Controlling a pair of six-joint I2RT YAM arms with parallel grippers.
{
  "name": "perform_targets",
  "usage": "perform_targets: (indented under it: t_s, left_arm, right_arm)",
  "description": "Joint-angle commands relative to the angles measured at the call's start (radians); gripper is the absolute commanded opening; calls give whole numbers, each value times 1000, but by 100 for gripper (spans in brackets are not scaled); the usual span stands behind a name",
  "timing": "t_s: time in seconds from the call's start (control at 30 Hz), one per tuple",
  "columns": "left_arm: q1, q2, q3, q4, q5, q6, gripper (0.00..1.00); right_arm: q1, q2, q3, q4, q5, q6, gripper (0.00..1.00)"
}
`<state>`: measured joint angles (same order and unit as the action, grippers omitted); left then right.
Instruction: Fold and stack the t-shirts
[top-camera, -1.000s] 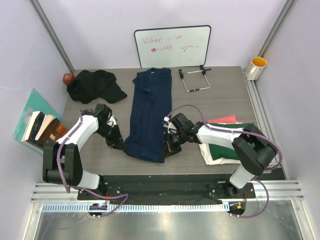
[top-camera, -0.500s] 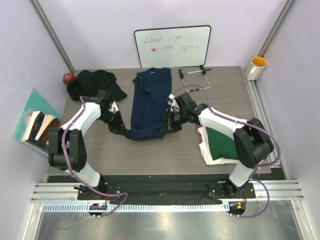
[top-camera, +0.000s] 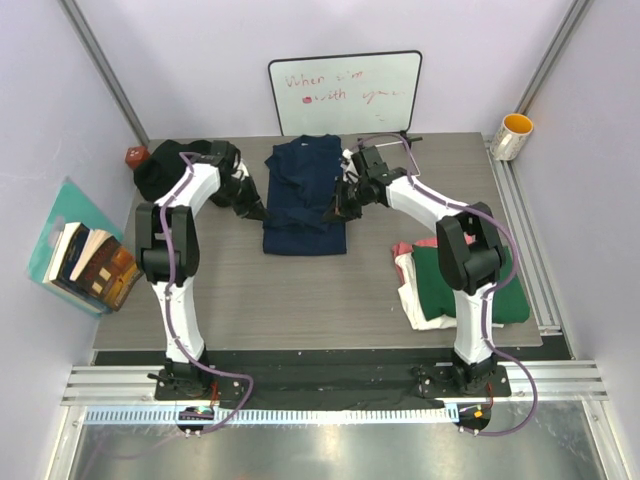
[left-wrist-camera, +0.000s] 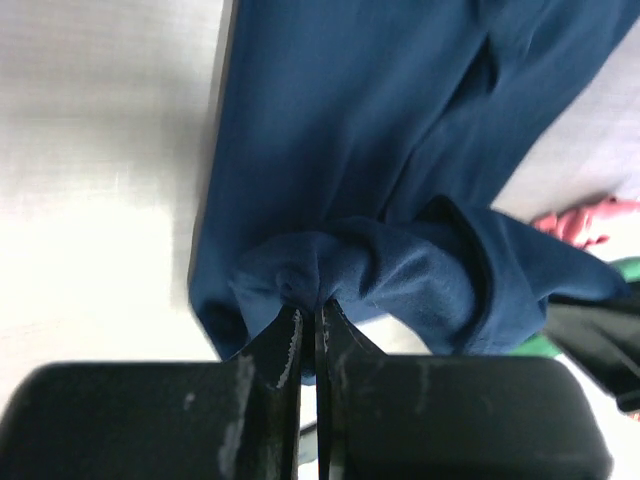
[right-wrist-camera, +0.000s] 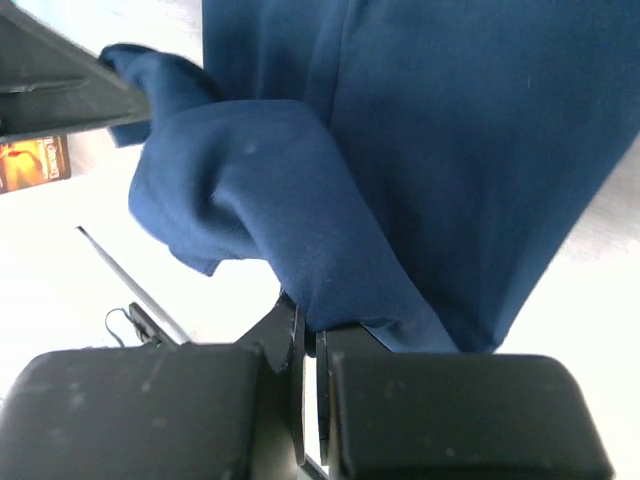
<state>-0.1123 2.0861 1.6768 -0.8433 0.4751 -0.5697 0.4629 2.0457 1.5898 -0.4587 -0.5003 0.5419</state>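
You have the left end effector (top-camera: 250, 208) pinched shut on the left edge of the navy blue t-shirt (top-camera: 305, 195), and the right end effector (top-camera: 336, 206) shut on its right edge. The shirt lies doubled over at the middle rear of the bench (top-camera: 300, 300). The black t-shirt (top-camera: 170, 165) sits crumpled rear left, and the dark green t-shirt (top-camera: 465, 285) lies folded at right.

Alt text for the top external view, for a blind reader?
The left gripper and right gripper are each shut on a navy blue cotton t-shirt lying doubled over at the far middle of a grey table. A crumpled black t-shirt lies far left; a folded dark green t-shirt tops a pile at right.
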Motion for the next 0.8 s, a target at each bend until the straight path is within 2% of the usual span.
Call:
perform_targets:
  t_s: [0.0, 0.1, 0.2, 0.23, 0.3, 0.33, 0.4, 0.43, 0.53, 0.57, 0.67, 0.7, 0.73, 0.77]
  left_arm:
    - [-20, 64, 107, 4, 25, -4, 2]
    - [-32, 106, 136, 7, 11, -1, 4]
    - [-40, 137, 159, 9, -1, 1, 16]
    - [-41, 141, 170, 9, -19, 1, 23]
    - [-41, 153, 175, 10, -35, 1, 27]
    - [-41, 157, 182, 12, -59, 1, 35]
    - [-41, 158, 192, 13, -78, -1, 41]
    - [-41, 158, 199, 24, -85, -2, 43]
    - [-41, 167, 239, 32, -105, -12, 47]
    - [-41, 173, 253, 30, -105, -19, 47]
    - [-41, 198, 308, 26, -93, -35, 49]
    - [-41, 212, 322, 20, -92, -38, 49]
    - [-41, 216, 348, 15, -93, -42, 49]
    - [-43, 218, 359, 10, -98, -50, 49]
  right_arm:
    - [3, 50, 87, -18, 22, -8, 1]
    - [5, 73, 87, -12, 40, -3, 1]
    - [5, 91, 82, -12, 71, 0, 1]
    - [3, 94, 81, -14, 80, 4, 1]
    - [3, 100, 78, 0, 100, 13, 5]
    - [3, 111, 79, 6, 101, 18, 8]
    - [0, 125, 91, 20, 106, 27, 13]
    - [0, 137, 94, 25, 109, 44, 15]
    - [-7, 156, 110, 60, 92, 93, 31]
    - [-10, 159, 111, 90, 86, 107, 40]
    - [-20, 174, 128, 130, 69, 147, 47]
    - [-27, 182, 136, 132, 65, 154, 47]
    - [-29, 189, 140, 135, 62, 177, 38]
    - [-32, 194, 145, 149, 60, 190, 35]
